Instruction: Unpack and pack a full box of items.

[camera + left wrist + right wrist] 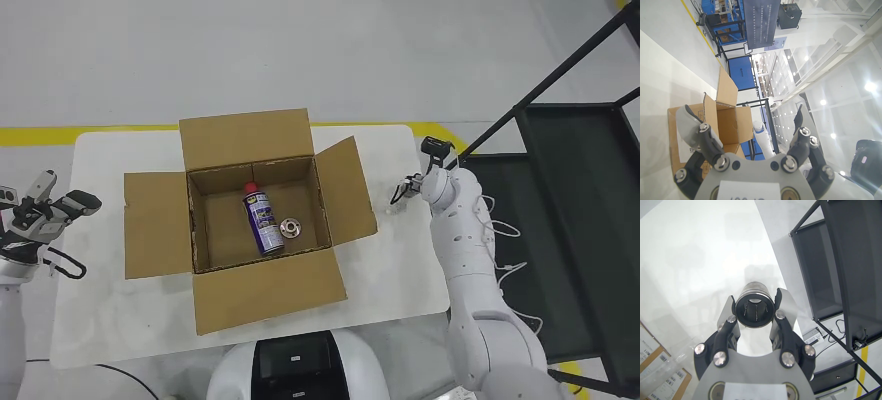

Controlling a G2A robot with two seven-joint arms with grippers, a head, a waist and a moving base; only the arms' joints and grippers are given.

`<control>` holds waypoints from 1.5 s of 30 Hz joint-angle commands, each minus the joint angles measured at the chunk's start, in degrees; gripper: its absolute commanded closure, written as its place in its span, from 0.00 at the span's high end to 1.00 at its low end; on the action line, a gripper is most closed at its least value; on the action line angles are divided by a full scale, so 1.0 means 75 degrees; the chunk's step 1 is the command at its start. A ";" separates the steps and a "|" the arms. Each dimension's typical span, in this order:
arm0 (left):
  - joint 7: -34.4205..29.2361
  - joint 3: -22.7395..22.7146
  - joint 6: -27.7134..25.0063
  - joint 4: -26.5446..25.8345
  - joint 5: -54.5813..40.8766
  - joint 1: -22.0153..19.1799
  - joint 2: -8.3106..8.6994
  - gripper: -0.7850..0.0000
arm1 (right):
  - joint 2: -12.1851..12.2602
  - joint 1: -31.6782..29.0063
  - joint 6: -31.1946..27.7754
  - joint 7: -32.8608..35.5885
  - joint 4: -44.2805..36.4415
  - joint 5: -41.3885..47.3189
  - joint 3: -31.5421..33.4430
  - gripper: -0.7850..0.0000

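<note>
An open cardboard box (255, 215) stands mid-table with all flaps spread. Inside lie a blue-and-white spray can (262, 220) with a red cap and a small round metal part (291, 228). My right gripper (755, 300) is shut on a metal cylinder bearing (755, 311) with a hollow bore, low over the white table. From above, the right gripper (403, 190) is just right of the box's right flap. My left gripper (743, 113) is open and holds nothing. It points sideways at the box (727, 117) from the table's left edge; from above, the left gripper (65, 197).
The white table (400, 270) has bare surface to the right of the box and along its front. A black metal rack (570, 170) stands close beside the table's right edge. In the right wrist view, a labelled box flap (651, 351) lies beside clear plastic wrap.
</note>
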 commanded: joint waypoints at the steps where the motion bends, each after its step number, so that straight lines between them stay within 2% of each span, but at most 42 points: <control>1: 0.0001 0.0000 0.0000 0.0000 0.0000 0.0000 0.0000 1.00 | 0.0006 0.0105 0.0034 -0.0061 0.0233 0.0052 -0.0019 0.00; 7: 0.0001 0.0000 0.0000 0.0000 0.0000 0.0000 0.0000 1.00 | 0.0034 0.0362 0.0135 -0.0153 0.0701 0.0219 -0.0050 0.00; 8: 0.0001 0.0000 0.0000 0.0000 0.0000 0.0000 0.0000 1.00 | 0.0041 0.0397 0.0138 -0.0152 0.0755 0.0238 -0.0054 0.33; 9: 0.0001 0.0000 0.0000 0.0000 0.0000 0.0000 0.0000 1.00 | 0.0050 0.0429 0.0157 -0.0146 0.0784 0.0261 -0.0045 0.93; 10: 0.0001 0.0000 0.0000 0.0000 0.0000 0.0000 0.0000 1.00 | 0.0060 0.0447 0.0166 -0.0114 0.0785 0.0293 -0.0033 1.00; 15: 0.0001 0.0000 0.0000 0.0000 0.0000 0.0000 0.0000 1.00 | 0.0129 0.0325 0.0186 0.0032 0.0372 0.0406 0.0090 1.00; 19: 0.0001 0.0000 0.0000 0.0000 0.0000 0.0000 0.0000 1.00 | 0.0188 -0.0047 0.0064 0.0283 -0.0528 0.0559 0.0217 1.00; 24: 0.0001 0.0000 0.0000 0.0000 0.0000 0.0000 0.0000 1.00 | 0.0247 -0.1000 -0.0188 0.1061 -0.2567 0.1093 0.0474 1.00; 28: 0.0001 0.0000 0.0000 0.0000 0.0000 0.0000 0.0000 1.00 | 0.0276 -0.1994 -0.0507 0.1511 -0.4603 0.1990 0.0816 1.00; 32: 0.0001 0.0000 0.0000 0.0000 0.0000 0.0000 0.0000 1.00 | 0.0286 -0.2965 -0.0801 0.1581 -0.6494 0.2954 0.1108 1.00; 36: 0.0001 0.0000 0.0000 0.0000 0.0000 0.0000 0.0000 1.00 | 0.0293 -0.3786 -0.1460 0.1531 -0.8031 0.4189 0.1236 1.00; 41: 0.0001 0.0000 0.0000 0.0000 0.0000 0.0000 0.0000 1.00 | 0.0349 -0.4316 -0.2370 0.1837 -0.9125 0.5224 0.0962 1.00; 45: 0.0001 0.0000 0.0000 0.0000 0.0000 0.0000 0.0000 1.00 | 0.0402 -0.4337 -0.2701 0.2101 -0.9474 0.5165 0.0191 1.00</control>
